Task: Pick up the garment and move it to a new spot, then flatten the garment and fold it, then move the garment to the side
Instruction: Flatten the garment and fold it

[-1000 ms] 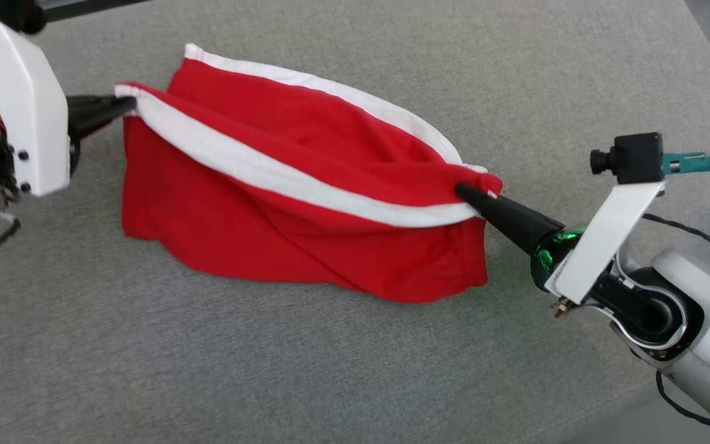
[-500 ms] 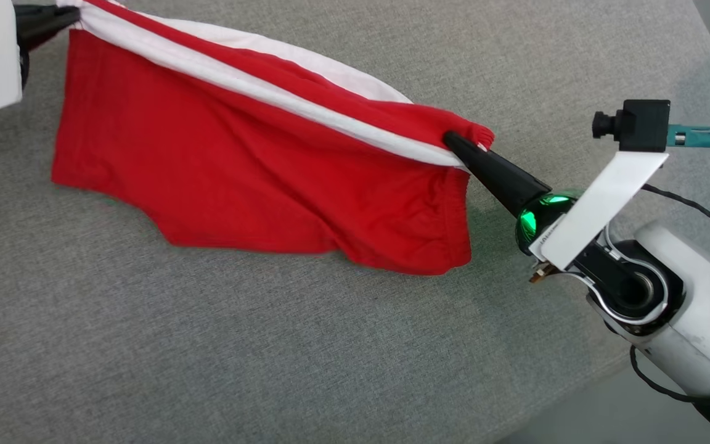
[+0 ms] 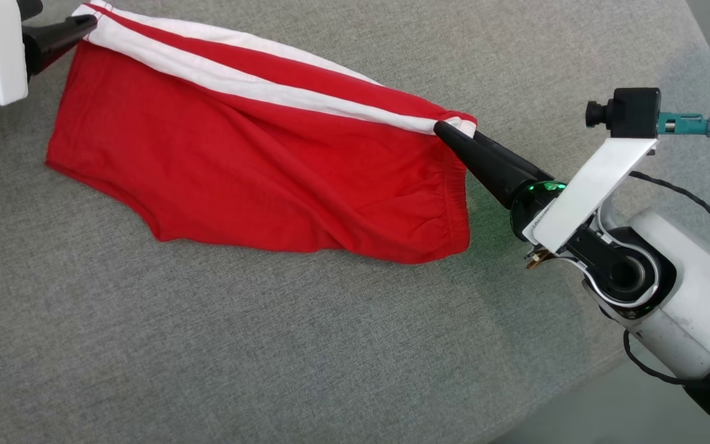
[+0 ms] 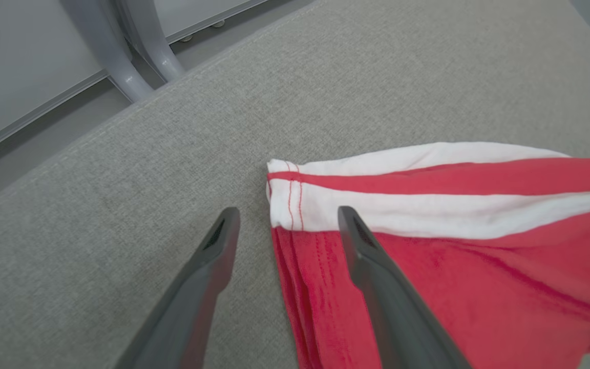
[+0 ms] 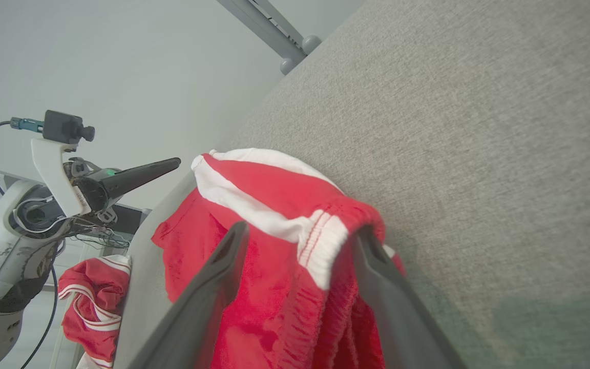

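The garment [image 3: 256,172] lies spread on the cushioned surface [image 3: 269,345]. The left gripper [image 3: 89,23] sits at its left end, and the right gripper [image 3: 445,129] at its right end.

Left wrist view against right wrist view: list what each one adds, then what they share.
Left wrist view adds the stitched hem and grey frame legs. Right wrist view adds the elastic waistband, the left arm side-on, and a second garment past the cushion edge. Shared: the red shorts, the grey cushion, and open fingers straddling a shorts corner.
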`<state>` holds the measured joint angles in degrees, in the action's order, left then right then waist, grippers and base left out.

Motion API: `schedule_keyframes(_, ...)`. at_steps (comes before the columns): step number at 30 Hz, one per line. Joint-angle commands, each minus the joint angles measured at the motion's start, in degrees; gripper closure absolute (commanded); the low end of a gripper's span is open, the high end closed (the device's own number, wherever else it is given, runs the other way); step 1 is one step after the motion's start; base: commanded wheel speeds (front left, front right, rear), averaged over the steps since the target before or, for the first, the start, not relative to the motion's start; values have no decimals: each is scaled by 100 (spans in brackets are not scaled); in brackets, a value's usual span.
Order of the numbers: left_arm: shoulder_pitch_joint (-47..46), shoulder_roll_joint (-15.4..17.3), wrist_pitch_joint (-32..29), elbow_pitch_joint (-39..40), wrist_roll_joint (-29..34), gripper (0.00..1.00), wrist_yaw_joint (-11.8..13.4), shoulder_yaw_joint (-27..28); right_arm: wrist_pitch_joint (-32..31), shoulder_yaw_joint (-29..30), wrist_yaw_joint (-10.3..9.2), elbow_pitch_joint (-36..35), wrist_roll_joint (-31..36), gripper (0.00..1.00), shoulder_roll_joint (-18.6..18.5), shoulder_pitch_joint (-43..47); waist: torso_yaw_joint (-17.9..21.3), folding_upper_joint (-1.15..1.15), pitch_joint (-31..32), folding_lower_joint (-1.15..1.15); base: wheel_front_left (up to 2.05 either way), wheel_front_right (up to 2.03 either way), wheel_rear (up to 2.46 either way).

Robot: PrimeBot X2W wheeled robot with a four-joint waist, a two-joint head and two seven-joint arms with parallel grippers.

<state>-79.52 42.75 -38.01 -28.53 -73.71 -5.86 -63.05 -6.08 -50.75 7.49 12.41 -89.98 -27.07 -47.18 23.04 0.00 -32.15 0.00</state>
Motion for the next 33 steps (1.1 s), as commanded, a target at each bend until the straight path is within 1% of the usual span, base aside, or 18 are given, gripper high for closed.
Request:
schedule_keyframes(1, 85, 12, 29, -32, -26, 0, -18, -1, -33, -15, 0, 38, 41, 0, -36, -3, -12, 0, 31, 0, 0, 0, 0)
schedule_keyframes(6, 300, 83, -82, -103, -159, 0, -93, -86, -67, -92, 0, 220, 106, 0, -114, 112, -35, 0, 219, 0, 0, 0, 0)
schedule_keyframes(11, 542, 239, -316, -19, -381, 0, -130, -161, 63, -29, 0, 137, 88, 0, -311, 283, 10, 0, 365, 0, 0, 0, 0)
schedule_keyframes(15, 676, 400, -567, 77, -598, 0, -147, -194, 163, 25, 0, -11, 86, 0, -467, 422, 129, 0, 344, 0, 0, 0, 0)
schedule_keyframes(17, 728, 463, -582, 98, -634, 0, -144, -193, 239, 67, 0, -99, 105, 0, -527, 491, 208, 0, 304, 0, 0, 0, 0)
schedule_keyframes(20, 837, 480, -710, 98, -720, 0, -109, -227, 339, 102, 0, -206, 122, 0, -580, 576, 327, 0, 264, 0, 0, 0, 0)
schedule_keyframes(24, 1042, 470, -1081, 177, -1002, 0, -55, -297, 432, 108, 0, -285, 142, 0, -608, 681, 445, 0, 277, 0, 0, 0, 0)
schedule_keyframes(25, 1079, 476, -1200, 226, -1084, 9, -42, -314, 453, 110, 0, -290, 141, 0, -611, 707, 463, 0, 293, 0, 0, 0, 0)
schedule_keyframes(26, 1079, 529, -1276, 301, -1136, 100, -26, -308, 478, 109, 0, -289, 139, 0, -619, 748, 486, 0, 333, 0, 0, 0, 0)
schedule_keyframes(30, 1113, 560, -1227, 339, -1182, 100, 0, -266, 511, 99, 0, -261, 139, 0, -621, 812, 467, 0, 422, 0, 0, 0, 0)
schedule_keyframes(33, 1152, 562, -1097, 331, -1259, 100, 24, -191, 532, 117, 0, -249, 119, 0, -660, 866, 345, 0, 576, 0, 0, 0, 0)
